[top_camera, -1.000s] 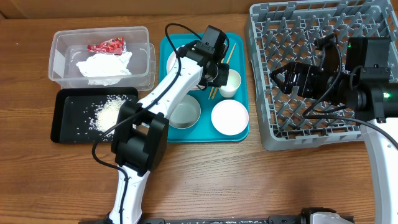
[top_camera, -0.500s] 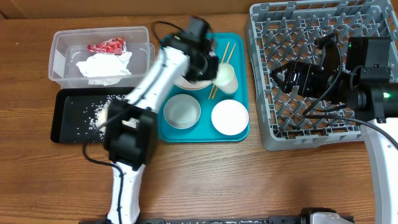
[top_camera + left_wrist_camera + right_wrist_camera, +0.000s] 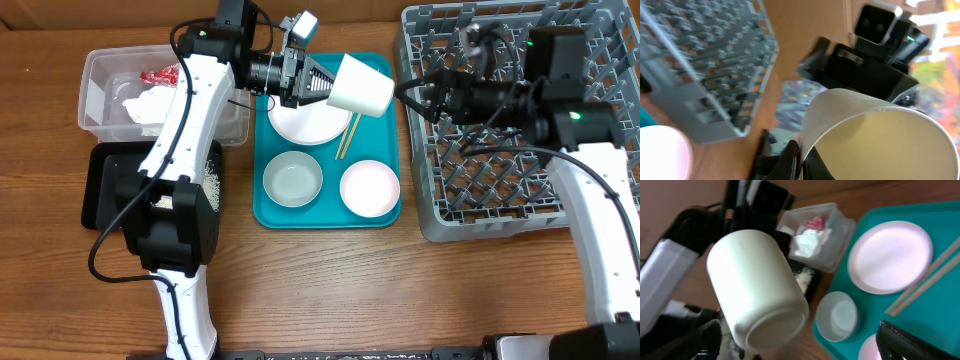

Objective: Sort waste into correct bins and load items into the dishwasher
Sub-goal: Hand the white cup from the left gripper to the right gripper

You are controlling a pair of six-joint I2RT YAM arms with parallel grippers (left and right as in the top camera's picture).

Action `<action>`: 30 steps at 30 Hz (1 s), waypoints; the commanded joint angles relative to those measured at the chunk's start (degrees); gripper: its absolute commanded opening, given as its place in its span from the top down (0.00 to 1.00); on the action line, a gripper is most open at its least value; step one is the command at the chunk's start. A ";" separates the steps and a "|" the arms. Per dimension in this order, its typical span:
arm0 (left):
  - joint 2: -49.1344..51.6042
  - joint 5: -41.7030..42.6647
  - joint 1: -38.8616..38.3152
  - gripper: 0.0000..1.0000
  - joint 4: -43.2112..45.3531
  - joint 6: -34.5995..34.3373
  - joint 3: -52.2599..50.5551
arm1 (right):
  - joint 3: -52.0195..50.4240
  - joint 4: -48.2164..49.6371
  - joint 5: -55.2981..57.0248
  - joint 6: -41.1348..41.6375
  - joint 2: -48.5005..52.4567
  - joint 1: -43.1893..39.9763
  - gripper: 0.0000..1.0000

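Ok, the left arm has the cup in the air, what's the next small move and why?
Probably ease the open right gripper leftward onto the cup: the left gripper holds it tilted above the tray, base toward those jaws.

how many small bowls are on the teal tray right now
2. The left bowl sits in the teal tray's near-left corner and the right bowl in its near-right corner, both just nearer than the plate. None looks hidden.
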 commanded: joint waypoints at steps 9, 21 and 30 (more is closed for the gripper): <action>-1.27 6.23 -0.85 0.96 -4.09 7.04 0.96 | 1.42 7.21 -13.03 0.26 0.81 3.52 0.12; -1.27 6.21 -1.44 0.96 -3.89 7.50 0.96 | 1.42 7.19 -4.15 0.50 0.98 10.12 0.24; -1.27 6.21 -1.49 0.96 -3.91 7.50 0.96 | 1.42 9.46 -3.54 1.60 0.98 10.71 0.27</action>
